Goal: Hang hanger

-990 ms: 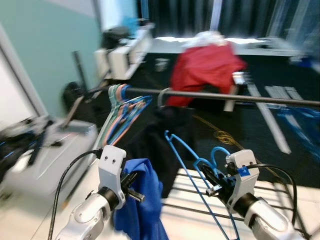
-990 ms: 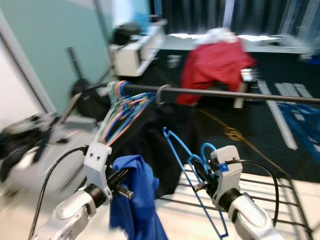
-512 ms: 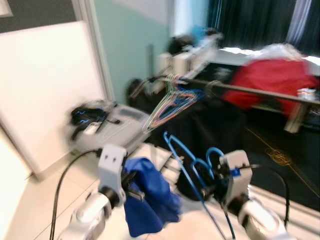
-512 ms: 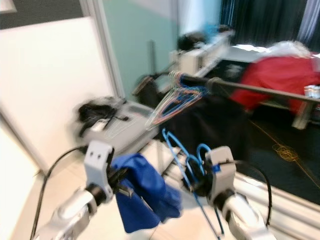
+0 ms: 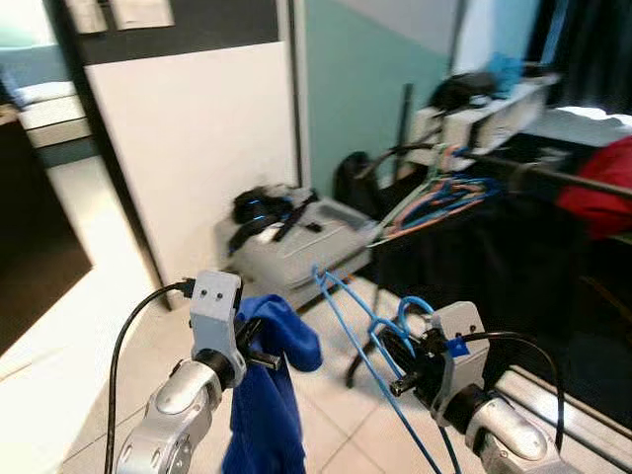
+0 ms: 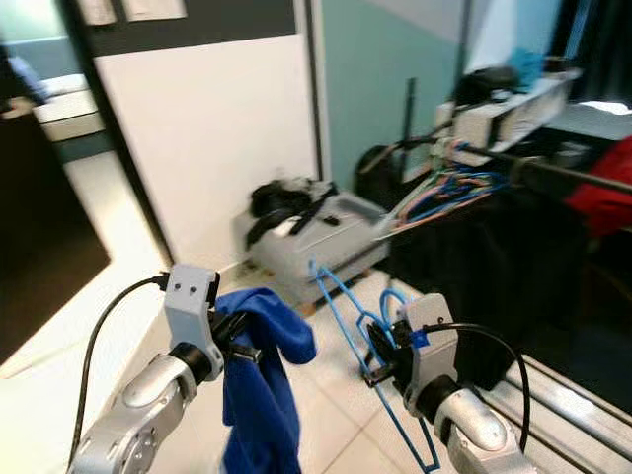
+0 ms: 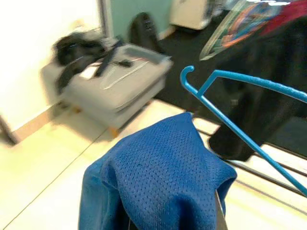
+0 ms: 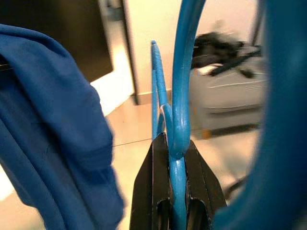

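Note:
My right gripper [image 5: 400, 357] is shut on a blue wire hanger [image 5: 348, 318], pinching it just below the hook, as the right wrist view shows [image 8: 173, 143]. The hanger's frame slants up toward the left and down past the gripper. My left gripper [image 5: 259, 348] is shut on a blue mesh garment [image 5: 265, 405] that drapes over its fingers and hangs down; the fingers are visible in front of the cloth [image 7: 163, 177] in the head views. A dark clothes rail [image 5: 568, 178] with several coloured hangers [image 5: 444, 193] crosses the far right, well beyond both grippers.
A grey case [image 5: 296, 242] with black gear on top lies on the tiled floor by a white wall panel [image 5: 197, 148]. Dark clothing [image 5: 494, 267] hangs under the rail, with a red garment [image 5: 604, 188] at the right edge. A low rack's bars [image 5: 568, 400] run along the bottom right.
The camera has swung left, so the rail and red garment sit at the right edge and the white wall and grey case are in front. Both grippers keep their holds.

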You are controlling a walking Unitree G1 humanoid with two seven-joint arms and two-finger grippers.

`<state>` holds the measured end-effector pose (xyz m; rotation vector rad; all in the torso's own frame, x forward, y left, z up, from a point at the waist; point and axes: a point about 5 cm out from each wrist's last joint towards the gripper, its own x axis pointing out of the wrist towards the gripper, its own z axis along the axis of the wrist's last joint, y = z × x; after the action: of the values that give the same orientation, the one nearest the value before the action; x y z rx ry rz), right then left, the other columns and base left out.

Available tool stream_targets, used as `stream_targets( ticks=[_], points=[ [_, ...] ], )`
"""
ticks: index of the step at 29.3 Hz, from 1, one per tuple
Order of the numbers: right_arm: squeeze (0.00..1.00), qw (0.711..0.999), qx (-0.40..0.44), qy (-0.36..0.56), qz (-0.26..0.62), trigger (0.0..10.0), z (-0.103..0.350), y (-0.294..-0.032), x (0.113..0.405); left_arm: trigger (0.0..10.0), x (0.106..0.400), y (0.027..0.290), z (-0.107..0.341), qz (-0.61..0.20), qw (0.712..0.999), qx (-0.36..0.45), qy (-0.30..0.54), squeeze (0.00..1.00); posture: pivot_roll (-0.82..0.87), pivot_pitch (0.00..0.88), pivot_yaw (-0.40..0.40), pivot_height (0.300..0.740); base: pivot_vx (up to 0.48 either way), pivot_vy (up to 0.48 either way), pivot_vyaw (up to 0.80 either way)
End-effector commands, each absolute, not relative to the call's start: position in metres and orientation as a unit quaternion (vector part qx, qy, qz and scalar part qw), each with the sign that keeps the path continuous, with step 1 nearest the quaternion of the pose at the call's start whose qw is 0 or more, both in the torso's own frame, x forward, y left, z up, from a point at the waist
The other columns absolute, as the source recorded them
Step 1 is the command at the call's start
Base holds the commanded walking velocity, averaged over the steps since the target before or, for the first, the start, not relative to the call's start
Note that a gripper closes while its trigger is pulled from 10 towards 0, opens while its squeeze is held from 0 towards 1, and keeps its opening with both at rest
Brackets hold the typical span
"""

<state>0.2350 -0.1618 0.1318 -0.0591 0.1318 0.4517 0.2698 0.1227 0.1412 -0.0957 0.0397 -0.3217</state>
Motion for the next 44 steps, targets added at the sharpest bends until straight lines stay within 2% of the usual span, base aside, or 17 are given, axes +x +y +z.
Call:
stream_targets(
  ticks=[1, 10, 12, 13, 17, 26, 34, 39, 44],
  points=[
    [0.0, 0.971, -0.036, 0.059, 0.228, 10.0, 0.133, -0.161, 0.237, 10.0, 0.27, 0.123, 0.139, -0.162, 0.985, -0.056, 0.024, 0.0, -0.08, 0.0, 0.019, 0.74, 0.0, 0.0, 0.78],
    [0.0, 0.966, -0.04, 0.064, 0.245, 10.0, 0.129, -0.156, 0.238, 10.0, 0.276, 0.118, 0.136, -0.17, 0.981, -0.082, 0.035, 0.0, -0.05, 0.0, -0.008, 0.74, 0.0, 0.0, 0.78],
    [0.0, 0.965, -0.04, 0.067, 0.25, 10.0, 0.127, -0.156, 0.239, 10.0, 0.278, 0.117, 0.136, -0.167, 0.982, -0.083, 0.034, 0.0, -0.03, 0.0, -0.035, 0.74, 0.0, 0.0, 0.77],
    [0.0, 0.962, -0.043, 0.072, 0.26, 10.0, 0.125, -0.155, 0.241, 10.0, 0.279, 0.115, 0.135, -0.156, 0.984, -0.083, 0.032, 0.0, 0.0, 0.0, -0.078, 0.74, 0.0, 0.0, 0.77],
    [0.0, 0.958, -0.048, 0.08, 0.271, 10.0, 0.12, -0.159, 0.252, 10.0, 0.285, 0.109, 0.135, -0.137, 0.987, -0.078, 0.023, 0.0, 0.04, 0.0, -0.111, 0.74, 0.0, 0.0, 0.78],
    [0.0, 0.972, -0.044, 0.071, 0.22, 10.0, 0.12, -0.176, 0.274, 10.0, 0.287, 0.113, 0.129, -0.138, 0.984, -0.112, 0.035, 0.0, 0.04, 0.0, -0.091, 0.74, 0.0, 0.0, 0.78],
    [0.0, 0.973, -0.046, 0.068, 0.218, 10.0, 0.118, -0.175, 0.269, 10.0, 0.287, 0.112, 0.134, -0.158, 0.983, -0.087, 0.02, 0.0, 0.01, 0.0, -0.054, 0.74, 0.0, 0.0, 0.78],
    [0.0, 0.975, -0.036, 0.065, 0.21, 10.0, 0.117, -0.18, 0.267, 10.0, 0.294, 0.132, 0.136, -0.125, 0.989, -0.075, 0.009, 0.0, 0.02, 0.0, -0.05, 0.74, 0.0, 0.0, 0.78],
    [0.0, 0.973, -0.043, 0.061, 0.219, 10.0, 0.116, -0.176, 0.272, 10.0, 0.293, 0.137, 0.136, -0.112, 0.991, -0.073, 0.006, 0.0, 0.03, 0.0, -0.056, 0.74, 0.0, 0.0, 0.78]
  ],
)
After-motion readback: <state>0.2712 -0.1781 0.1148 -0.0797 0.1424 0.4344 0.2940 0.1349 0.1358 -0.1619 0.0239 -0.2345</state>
